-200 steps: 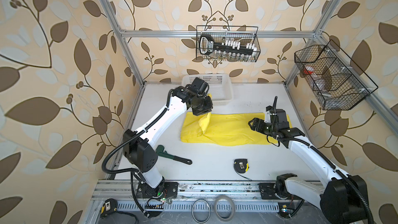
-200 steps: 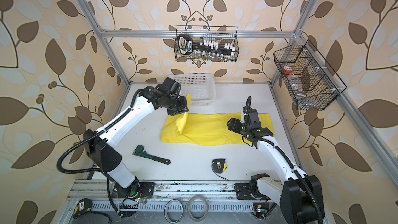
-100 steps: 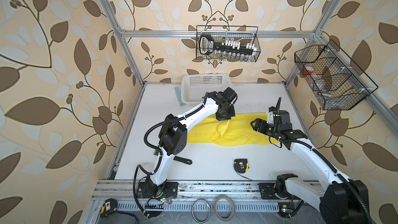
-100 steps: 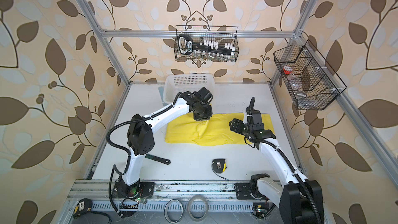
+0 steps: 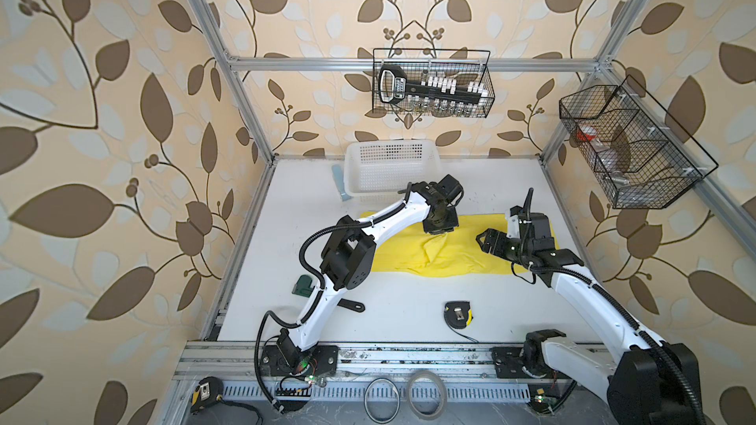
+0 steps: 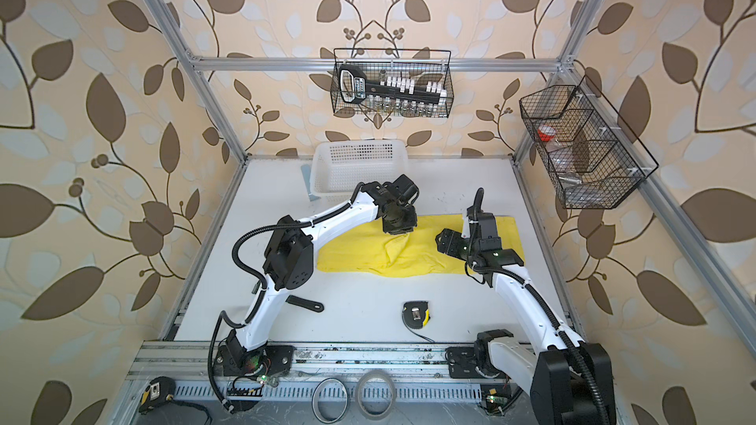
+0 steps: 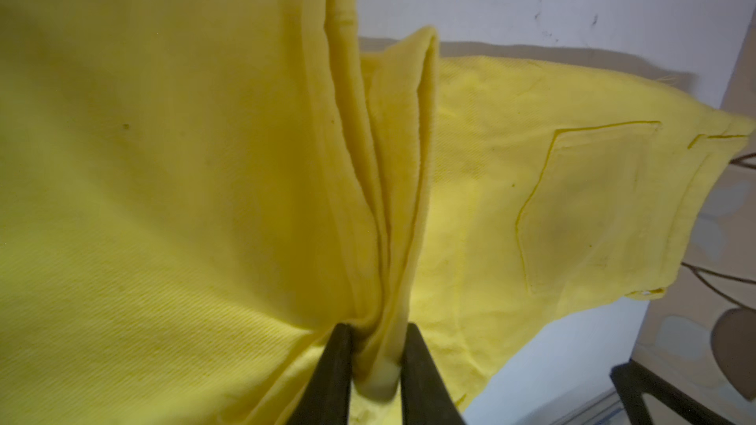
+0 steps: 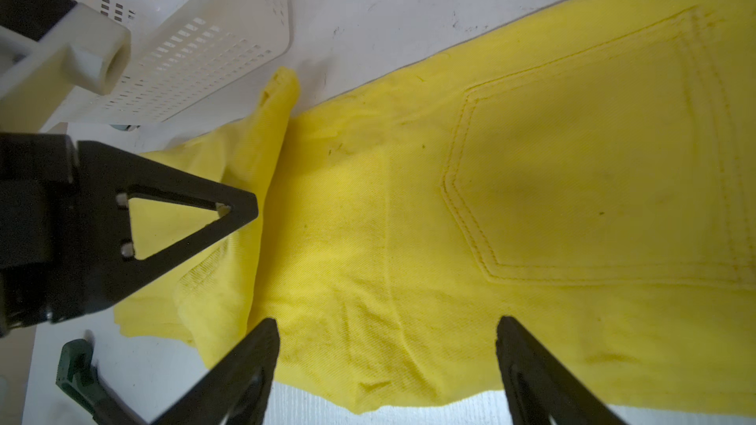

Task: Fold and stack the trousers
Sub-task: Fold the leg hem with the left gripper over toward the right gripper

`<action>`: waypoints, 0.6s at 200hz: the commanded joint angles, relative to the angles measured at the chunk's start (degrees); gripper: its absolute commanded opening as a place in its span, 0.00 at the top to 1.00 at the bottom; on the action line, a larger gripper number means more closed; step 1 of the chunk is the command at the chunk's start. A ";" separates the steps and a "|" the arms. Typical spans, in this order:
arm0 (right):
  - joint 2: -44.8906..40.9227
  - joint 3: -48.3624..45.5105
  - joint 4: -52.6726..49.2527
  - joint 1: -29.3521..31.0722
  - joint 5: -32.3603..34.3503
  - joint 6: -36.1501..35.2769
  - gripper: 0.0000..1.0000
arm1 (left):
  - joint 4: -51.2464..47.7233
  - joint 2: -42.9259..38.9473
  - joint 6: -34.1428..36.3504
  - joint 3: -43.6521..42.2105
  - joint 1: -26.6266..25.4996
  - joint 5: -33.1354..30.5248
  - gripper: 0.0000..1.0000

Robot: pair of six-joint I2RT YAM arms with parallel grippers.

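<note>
The trousers (image 5: 450, 257) are lying across the middle of the white counter (image 5: 409, 300), just in front of the perforated basket (image 5: 388, 165), and both top views are showing them alike (image 6: 413, 261). The left pincer (image 5: 439, 227) is standing over their middle now. A second ago it was holding a leg end up at the far left of the cloth, and since then it has been carrying that end across toward the right arm's side.

Seen from its own wrist, the left pincer (image 7: 374, 333) is sitting narrow. An upright fold of the trousers (image 7: 163, 198) is filling the gap, and the fingers (image 7: 331, 365) are touching the fold on both sides.

The right pincer (image 5: 489, 241) is hanging over the seat end, near the stitched back pocket (image 8: 593, 165). Its jaws are spread wide and gripping nothing, much as they were a second ago. From its wrist view the right pincer (image 8: 388, 357) is facing flat cloth. The tape measure (image 5: 458, 314) is lying well apart, nearer the front rail, where it was before.
</note>
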 commanded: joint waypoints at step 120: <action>-4.75 2.06 -1.98 4.56 -1.44 0.46 0.19 | -12.00 -22.36 16.31 -9.24 0.67 -5.45 0.42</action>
